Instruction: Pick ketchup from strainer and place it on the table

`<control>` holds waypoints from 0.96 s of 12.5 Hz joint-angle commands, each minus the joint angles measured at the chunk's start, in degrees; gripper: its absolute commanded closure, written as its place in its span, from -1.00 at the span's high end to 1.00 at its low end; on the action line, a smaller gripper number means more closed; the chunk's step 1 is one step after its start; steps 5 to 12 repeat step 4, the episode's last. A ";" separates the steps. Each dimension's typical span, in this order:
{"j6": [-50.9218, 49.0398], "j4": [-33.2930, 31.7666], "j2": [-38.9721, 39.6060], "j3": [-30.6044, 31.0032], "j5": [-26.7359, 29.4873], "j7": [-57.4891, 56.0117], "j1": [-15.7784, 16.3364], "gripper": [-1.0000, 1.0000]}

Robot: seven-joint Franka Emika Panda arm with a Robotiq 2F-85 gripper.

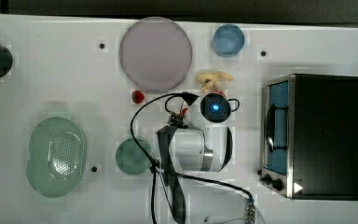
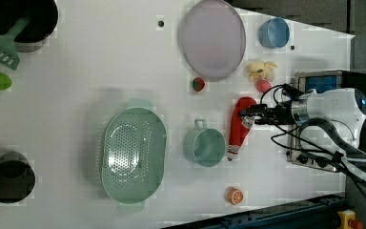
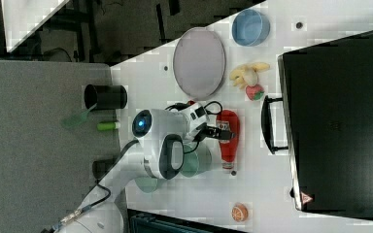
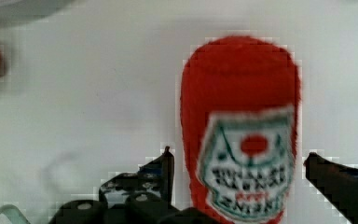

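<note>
One ketchup [image 4: 242,140] between open claw [image 4: 240,163] fingers

Lilac plate [image 1: 155,53], blue bowl [image 1: 228,40], toaster oven [image 1: 314,135].

A lab's mock kitchen: holed white table [image 1: 51,56], toaster oven [image 1: 314,135], toy food.

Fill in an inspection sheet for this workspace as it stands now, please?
Surface: white table, small dark holes.
Job's things: ketchup lying flat on the table beside the green cup; strainer holds nothing.
Clutter: lilac plate, blue bowl, strawberries, orange slice, toaster oven, black pot.
Grippers: gripper open, one finger on each side of the ketchup, gaps visible.
Cables: black cable looping off the wrist.
Surroundings: grey floor beside the table.
</note>
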 commanded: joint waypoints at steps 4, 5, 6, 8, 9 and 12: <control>-7.69 9.96 -13.04 1.72 0.14 0.47 -0.06 1.00; -7.69 9.96 -13.04 1.72 0.14 0.47 -0.06 1.00; -7.69 9.96 -13.04 1.72 0.14 0.47 -0.06 1.00; -7.69 9.96 -13.04 1.72 0.14 0.47 -0.06 1.00; -7.69 9.96 -13.04 1.72 0.14 0.47 -0.06 1.00; -7.69 9.96 -13.04 1.72 0.14 0.47 -0.06 1.00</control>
